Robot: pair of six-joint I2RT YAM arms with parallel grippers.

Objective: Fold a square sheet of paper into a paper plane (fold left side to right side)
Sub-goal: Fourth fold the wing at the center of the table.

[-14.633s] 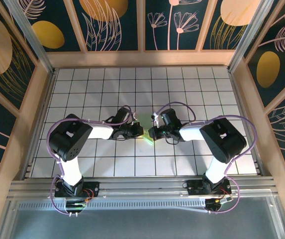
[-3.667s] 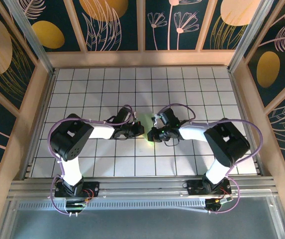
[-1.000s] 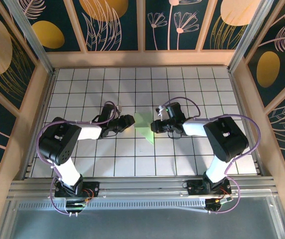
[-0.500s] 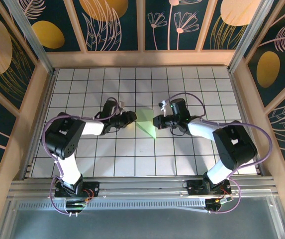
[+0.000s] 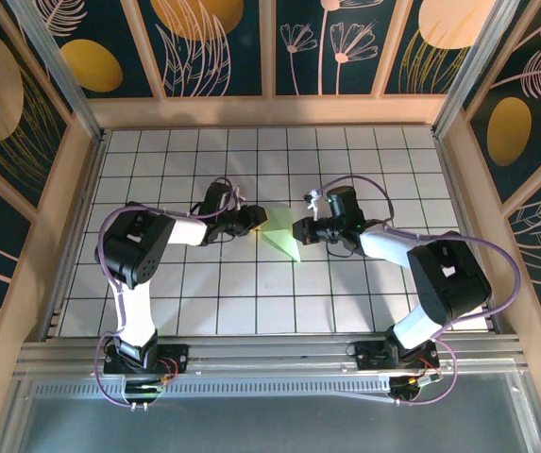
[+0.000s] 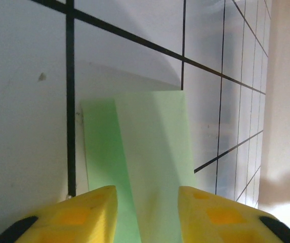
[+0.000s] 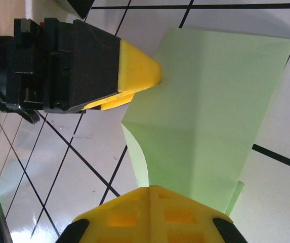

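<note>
Pinching the folded green paper (image 5: 281, 238) tight in the shut right gripper (image 7: 152, 191). Straddling its opposite edge with left gripper (image 6: 147, 197), fingers (image 6: 79, 212) parted, paper running between them. Resting on the tiled table (image 5: 346, 311) between both.

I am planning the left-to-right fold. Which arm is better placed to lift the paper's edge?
Left. The left claw stands open astride the green paper at its left edge, ready to pinch it. The right claw is shut at the opposite edge, probably steadying it.
</note>
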